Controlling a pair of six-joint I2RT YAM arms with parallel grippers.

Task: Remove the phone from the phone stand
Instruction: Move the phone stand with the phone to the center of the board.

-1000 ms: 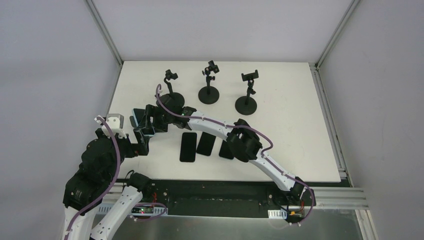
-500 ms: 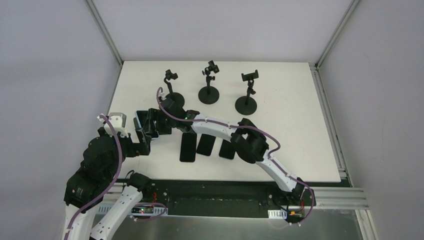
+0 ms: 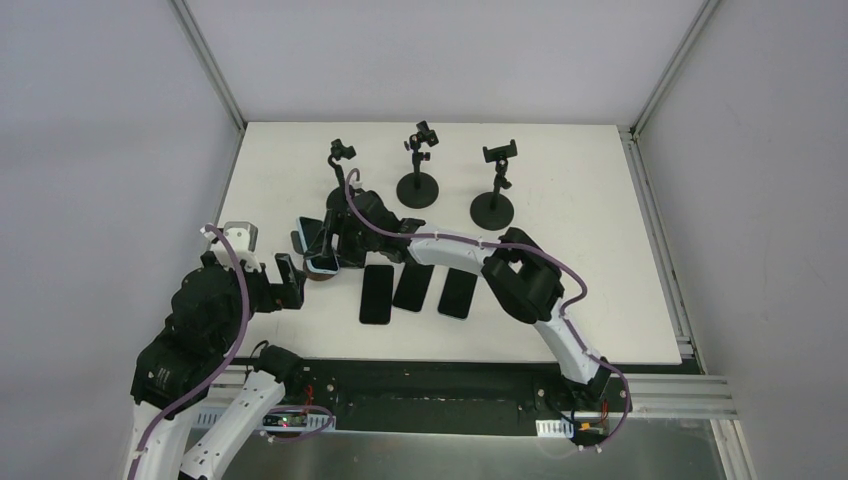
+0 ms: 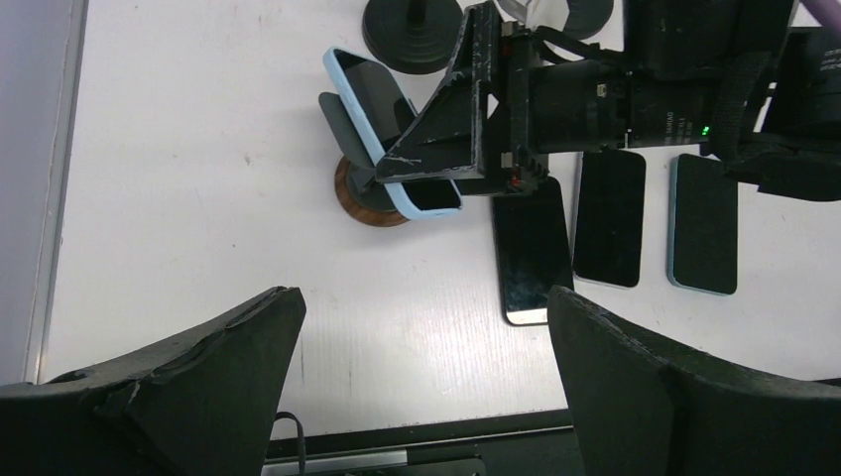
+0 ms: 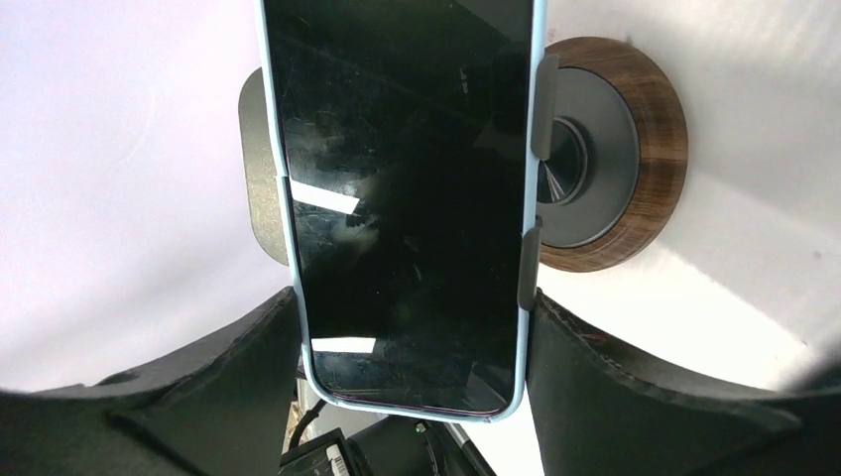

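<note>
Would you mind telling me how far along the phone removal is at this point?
Done: three phones already lie flat on the table. In hand: the right gripper is closed on the blue-cased phone, which seems to sit in the clamps of the wooden-based stand. Left: lifting it clear and setting it down. The left gripper hangs open nearby.

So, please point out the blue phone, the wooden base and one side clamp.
phone (image 5: pixel 407 198): right wrist view, middle of the screen.
wooden base (image 5: pixel 662 119): right wrist view, brown outer rim.
side clamp (image 5: pixel 543 99): right wrist view, upper grey arm beside the phone.
</note>
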